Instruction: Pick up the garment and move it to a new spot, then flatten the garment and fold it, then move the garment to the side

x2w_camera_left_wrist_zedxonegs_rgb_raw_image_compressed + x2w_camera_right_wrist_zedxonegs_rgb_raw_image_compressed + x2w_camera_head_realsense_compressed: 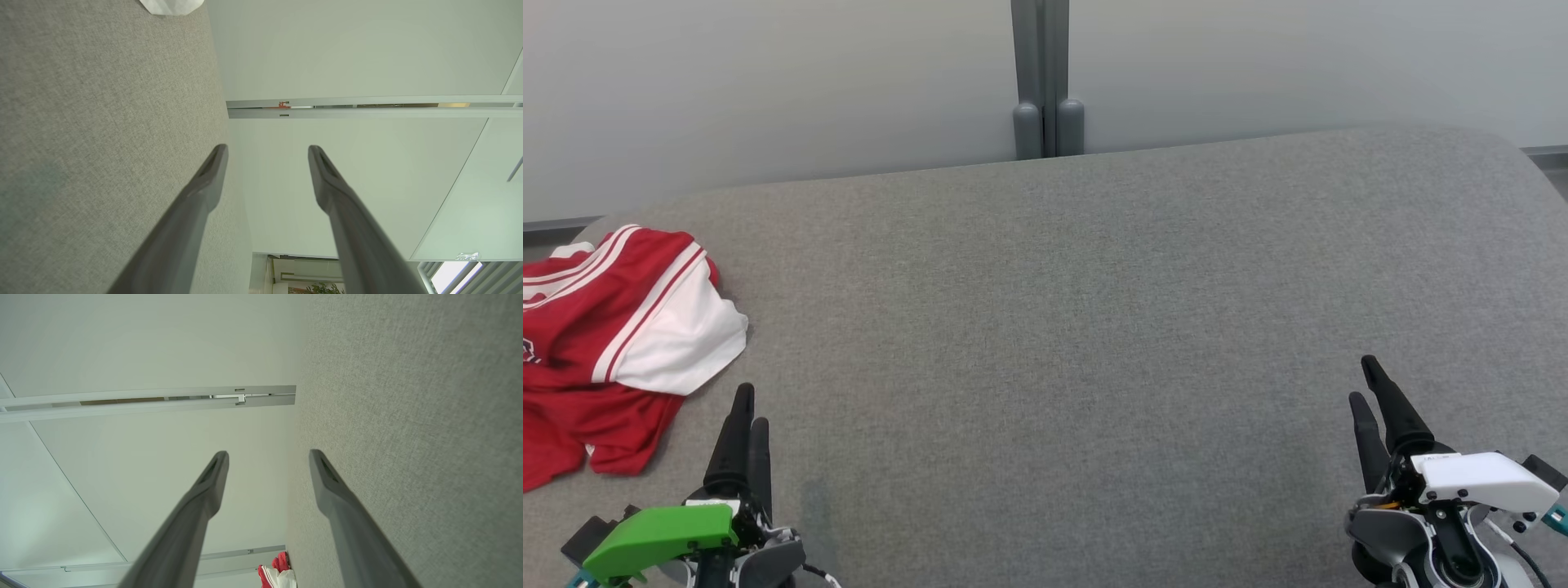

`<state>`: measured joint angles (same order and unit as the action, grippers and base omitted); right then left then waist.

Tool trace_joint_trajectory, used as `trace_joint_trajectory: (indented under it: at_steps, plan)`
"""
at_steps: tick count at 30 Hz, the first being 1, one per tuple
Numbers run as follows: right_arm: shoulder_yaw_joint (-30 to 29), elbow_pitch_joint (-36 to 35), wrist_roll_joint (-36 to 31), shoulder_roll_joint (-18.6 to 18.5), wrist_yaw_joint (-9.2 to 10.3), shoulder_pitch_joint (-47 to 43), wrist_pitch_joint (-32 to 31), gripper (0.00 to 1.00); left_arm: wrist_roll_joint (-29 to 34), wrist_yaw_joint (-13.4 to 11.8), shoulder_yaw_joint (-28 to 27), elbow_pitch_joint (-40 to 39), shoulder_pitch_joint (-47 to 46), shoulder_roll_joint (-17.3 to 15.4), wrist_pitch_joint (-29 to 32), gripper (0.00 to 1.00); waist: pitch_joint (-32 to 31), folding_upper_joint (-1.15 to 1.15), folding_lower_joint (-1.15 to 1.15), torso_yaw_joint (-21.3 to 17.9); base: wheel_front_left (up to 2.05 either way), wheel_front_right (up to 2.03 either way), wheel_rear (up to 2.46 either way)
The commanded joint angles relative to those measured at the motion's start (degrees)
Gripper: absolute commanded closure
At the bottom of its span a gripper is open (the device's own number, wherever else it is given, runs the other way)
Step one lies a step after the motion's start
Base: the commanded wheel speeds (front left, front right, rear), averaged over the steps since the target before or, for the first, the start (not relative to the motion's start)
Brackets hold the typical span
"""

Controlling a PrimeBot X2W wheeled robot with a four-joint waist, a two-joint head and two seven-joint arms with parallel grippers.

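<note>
The garment is a red jersey with white sleeves and white stripes, lying crumpled at the far left of the grey table. A white corner of the garment shows at the top of the left wrist view, and a small piece of the garment at the bottom of the right wrist view. My left gripper hovers above the table at the lower left, just right of the garment's lower edge, open and empty. At the lower right my right gripper is open and empty, far from the garment.
A pale partition wall with a grey post runs behind the table's far edge. The table's rounded corners show at the back left and back right.
</note>
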<state>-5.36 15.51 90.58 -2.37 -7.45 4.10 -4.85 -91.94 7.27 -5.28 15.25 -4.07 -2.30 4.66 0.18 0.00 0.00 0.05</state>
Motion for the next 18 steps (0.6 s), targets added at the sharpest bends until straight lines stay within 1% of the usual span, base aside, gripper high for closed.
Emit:
trace_joint_trajectory:
  at_steps: [1,6,18]
  plan:
    - [0.3,-1.2,-1.7,-0.3,-0.01,0.8,0.8,0.0,1.1,0.1,0.3,-1.2,-0.4,-0.3,-0.6,0.0,0.0,0.0,0.0,0.0,0.0,0.0,0.0]
    - [0.7,-2.1,-7.5,-0.3,-0.02,0.6,2.1,0.0,4.6,0.1,0.5,-1.5,0.2,-0.3,-2.0,0.0,0.0,0.0,0.0,0.1,0.0,0.0,0.0]
    - [2.3,-4.4,-23.8,-0.3,-0.02,-0.4,5.1,0.0,18.1,0.1,1.2,-2.8,1.6,-0.4,-4.9,0.0,-0.1,0.0,0.0,0.7,0.0,0.0,0.0]
